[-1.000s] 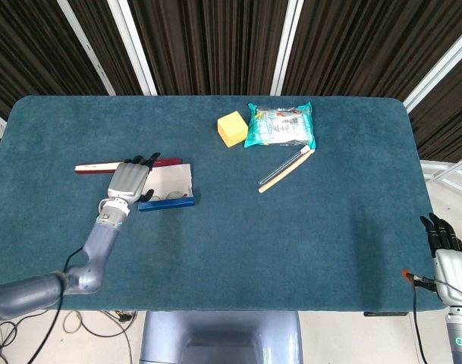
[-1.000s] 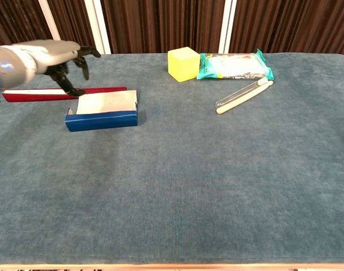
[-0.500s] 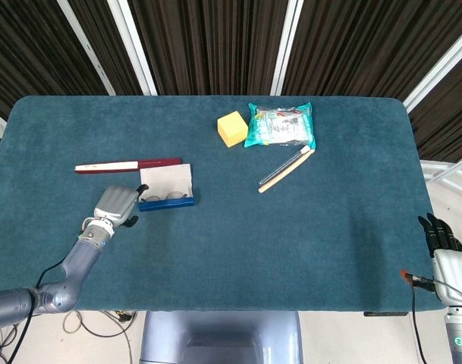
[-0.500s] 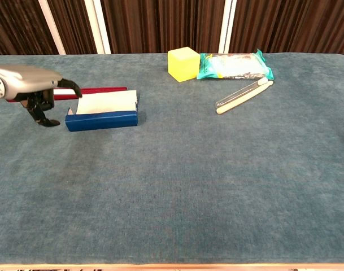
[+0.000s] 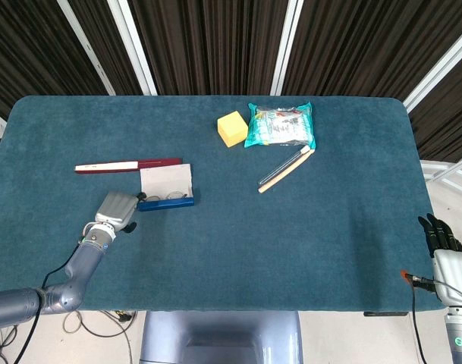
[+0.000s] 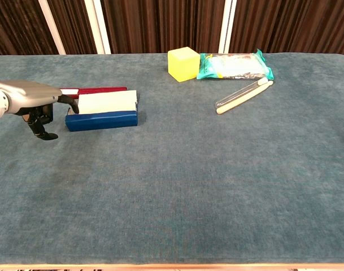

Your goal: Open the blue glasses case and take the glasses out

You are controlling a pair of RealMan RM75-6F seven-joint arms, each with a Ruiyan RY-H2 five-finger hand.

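Head view first, from the left: the left hand (image 5: 117, 211) is seen low over the table (image 5: 306, 227), just beside the left end of the blue glasses case (image 5: 165, 202). Its fingers are curled inward and nothing is held in them; in the chest view one fingertip appears to touch, or nearly touch, the case's left end, though contact cannot be confirmed. Behind the hand, a red and white pen-like stick (image 5: 128, 164) is laid flat, apart from the case.

The case is already open — its pale lid (image 5: 167, 180) is folded back, and the glasses (image 5: 168, 196) are visible lying inside along the blue base. So the opening step is judged done, while the glasses have not yet been lifted out; that removal is what is left.

Further right, a yellow block (image 5: 232, 127) and a teal snack packet (image 5: 281, 126) are set side by side near the far edge, with a pair of pale sticks (image 5: 287, 169) lying diagonally just in front of the packet.

At the far right — off the table's edge — the right hand (image 5: 443, 241) is seen hanging idle, holding nothing; its fingers are open.
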